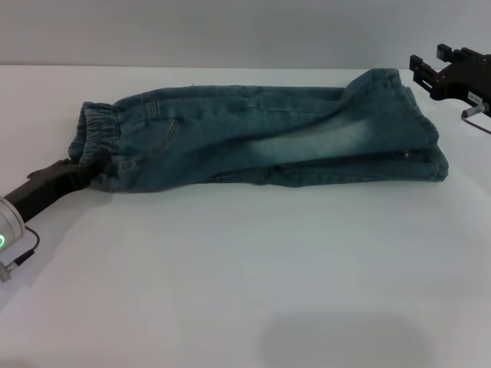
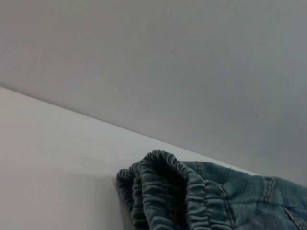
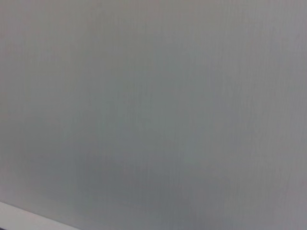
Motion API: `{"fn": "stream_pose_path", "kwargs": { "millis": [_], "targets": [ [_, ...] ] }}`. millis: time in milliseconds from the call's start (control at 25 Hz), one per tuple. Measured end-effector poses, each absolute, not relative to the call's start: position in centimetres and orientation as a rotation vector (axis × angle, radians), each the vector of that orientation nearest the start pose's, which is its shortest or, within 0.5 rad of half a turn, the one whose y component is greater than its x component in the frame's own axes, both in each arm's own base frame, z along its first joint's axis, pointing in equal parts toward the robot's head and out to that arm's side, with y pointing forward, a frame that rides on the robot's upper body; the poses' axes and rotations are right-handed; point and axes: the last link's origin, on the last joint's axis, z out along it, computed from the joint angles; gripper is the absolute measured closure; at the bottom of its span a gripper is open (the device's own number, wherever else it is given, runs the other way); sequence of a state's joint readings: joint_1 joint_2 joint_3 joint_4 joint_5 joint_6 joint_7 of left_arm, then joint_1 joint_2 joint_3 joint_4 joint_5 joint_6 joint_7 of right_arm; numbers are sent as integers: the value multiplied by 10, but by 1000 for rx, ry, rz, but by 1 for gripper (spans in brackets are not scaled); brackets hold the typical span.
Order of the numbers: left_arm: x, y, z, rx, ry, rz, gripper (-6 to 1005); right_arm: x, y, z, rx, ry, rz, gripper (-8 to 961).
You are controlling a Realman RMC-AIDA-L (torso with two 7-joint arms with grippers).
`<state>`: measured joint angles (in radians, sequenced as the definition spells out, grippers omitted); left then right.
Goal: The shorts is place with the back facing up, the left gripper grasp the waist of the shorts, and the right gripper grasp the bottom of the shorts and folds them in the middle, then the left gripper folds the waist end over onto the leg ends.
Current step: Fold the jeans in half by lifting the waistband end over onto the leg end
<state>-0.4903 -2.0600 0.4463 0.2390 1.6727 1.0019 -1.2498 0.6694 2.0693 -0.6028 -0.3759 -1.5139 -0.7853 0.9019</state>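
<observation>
Both claws flank shorts: left claw touching waistband, right claw apart

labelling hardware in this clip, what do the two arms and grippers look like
The left gripper is matte black and blocky, on a silver-grey cylindrical wrist with a glowing green ring light and a thin black cable ending in a small metal plug. The right gripper is also black, angular and bracket-like with squared prongs, with a thin cable and a small silver connector beside it. No sleeves or readable markings show.
</observation>
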Motion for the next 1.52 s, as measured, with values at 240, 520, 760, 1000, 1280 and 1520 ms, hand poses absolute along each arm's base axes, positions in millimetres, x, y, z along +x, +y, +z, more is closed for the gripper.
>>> {"fn": "stream_pose_path", "kwargs": {
  "millis": [240, 520, 760, 1000, 1280, 1520],
  "targets": [
    [-356, 340, -14, -1902, -1171, -740, 552, 297, 427, 17, -1972, 608, 484, 460],
    [-354, 340, -14, -1924, -1146, -738, 940, 298, 426, 17, -1971, 610, 483, 459],
    [-353, 341, -13, -1926, -1124, -740, 946, 298, 426, 17, -1971, 610, 483, 459],
    [-353, 342, -12, -1928, -1117, -733, 952, 298, 427, 17, -1971, 610, 481, 459],
    [-353, 343, -10, -1928, -1111, -727, 951, 296, 428, 17, -1972, 609, 482, 460],
    [-352, 344, -8, -1931, -1098, -735, 952, 296, 428, 15, -1978, 608, 482, 460]
  ]
}}
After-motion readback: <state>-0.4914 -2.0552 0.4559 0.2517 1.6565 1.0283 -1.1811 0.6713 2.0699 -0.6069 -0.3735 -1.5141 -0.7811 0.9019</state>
